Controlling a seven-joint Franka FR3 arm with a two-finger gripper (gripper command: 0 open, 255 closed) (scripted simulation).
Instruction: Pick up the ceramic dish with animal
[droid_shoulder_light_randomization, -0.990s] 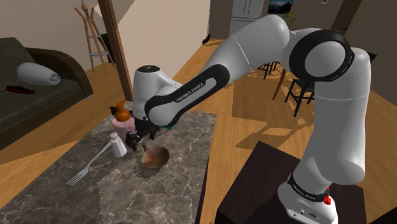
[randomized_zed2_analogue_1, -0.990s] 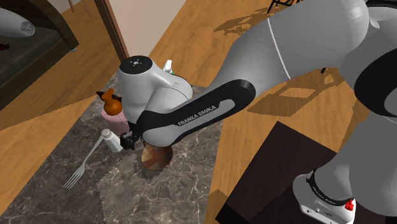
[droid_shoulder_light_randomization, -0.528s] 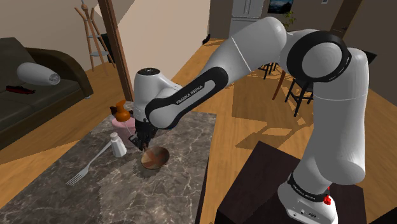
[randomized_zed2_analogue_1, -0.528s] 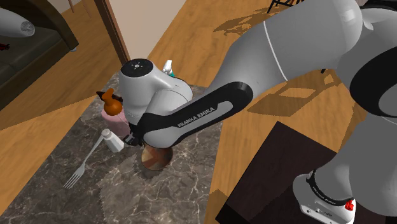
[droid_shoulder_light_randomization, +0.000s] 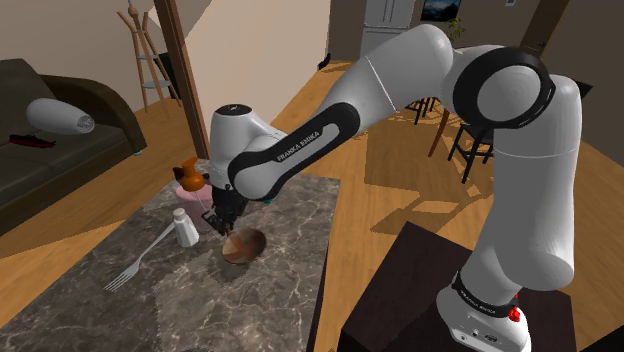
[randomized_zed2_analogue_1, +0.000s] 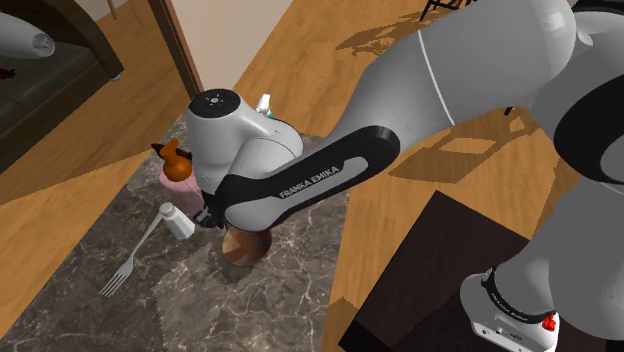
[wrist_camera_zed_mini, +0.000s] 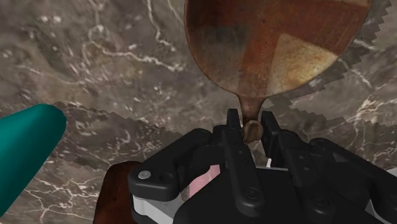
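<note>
Shoulder view first: my all-black two-finger gripper (droid_shoulder_light_randomization: 224, 222) is down at the rim of the round, rusty-brown dish (droid_shoulder_light_randomization: 243, 246). The dish sits in the far half of the dark grey marble-look table (droid_shoulder_light_randomization: 250, 310), closer to its right-hand edge than its left. A small white shaker (droid_shoulder_light_randomization: 185, 228) and a pink pot topped with an orange figure (droid_shoulder_light_randomization: 188, 185) stand just beside me, toward the table's far corner. A sloppy lift could clip either one. The white lettering on my forearm (droid_shoulder_light_randomization: 300, 147) reads FRANKA EMIKA.

Second exterior view: same FRANKA EMIKA, nice and legible. The dish (randomized_zed2_analogue_1: 240, 252) pokes out from under my forearm, and a silver fork (randomized_zed2_analogue_1: 128, 262) lies nearer the table's side edge.

Wrist view: my fingers (wrist_camera_zed_mini: 234, 124) are pinched on a little brown knob (wrist_camera_zed_mini: 251, 130) at the dish's rim. I can't tell if that's the animal. My main worry is that this grip is way off-centre, so the bowl could sag or twist out once it's lifted. No writing on the dish itself.
</note>
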